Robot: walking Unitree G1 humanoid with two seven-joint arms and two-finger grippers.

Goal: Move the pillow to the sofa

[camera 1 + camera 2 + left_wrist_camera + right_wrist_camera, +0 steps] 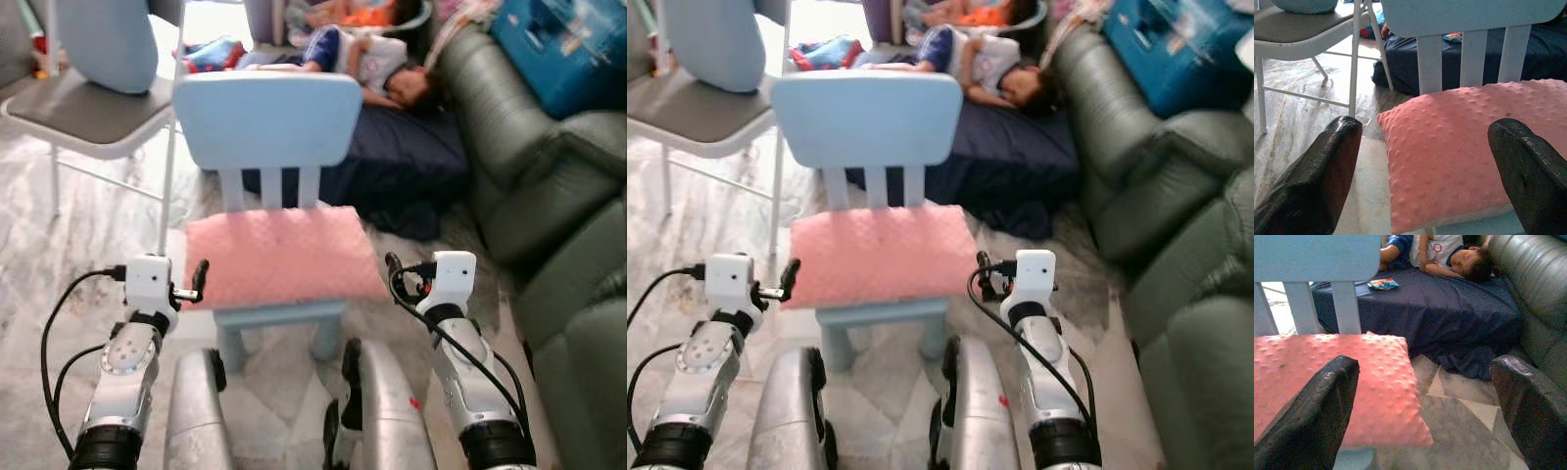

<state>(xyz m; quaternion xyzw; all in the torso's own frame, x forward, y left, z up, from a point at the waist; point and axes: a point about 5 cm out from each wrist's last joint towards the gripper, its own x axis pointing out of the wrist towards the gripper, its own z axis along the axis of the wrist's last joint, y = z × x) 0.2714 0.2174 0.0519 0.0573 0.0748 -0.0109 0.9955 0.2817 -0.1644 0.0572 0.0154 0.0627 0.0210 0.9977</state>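
Left eye view runs from a grey-seated folding chair (93, 113) at the far left, with a pale blue cushion (106, 39) propped on its seat, across a marbled stone floor (78, 235) to the robot's own arms. The left gripper (199, 281) hovers just beside the left edge of the pillow (284, 257), not touching it; in the left wrist view its two glossy black fingers (1312, 181) stand spread wide with the pillow's corner between them, gripping nothing.

The pillow is a flat, pink, rectangular cushion with a raised dotted texture and a paler underside along its seam. It lies on the seat of a small light blue child's chair (266, 122), covering it and overhanging the edges; the chair has a smooth rounded back panel on three slats.

To the right, the right gripper (393, 266) sits just beside the pillow's right edge, also apart from it. The right wrist view shows its fingers (1308, 421) parted wide and empty, one in front of the pillow's corner, the other toward the sofa.

Behind the chair a person (372, 64) lies on a dark navy mattress (402, 147) on the floor. At the far right stands the grey-green sofa (549, 215), padded and leather-like, with a blue box (563, 44) on its upper part.
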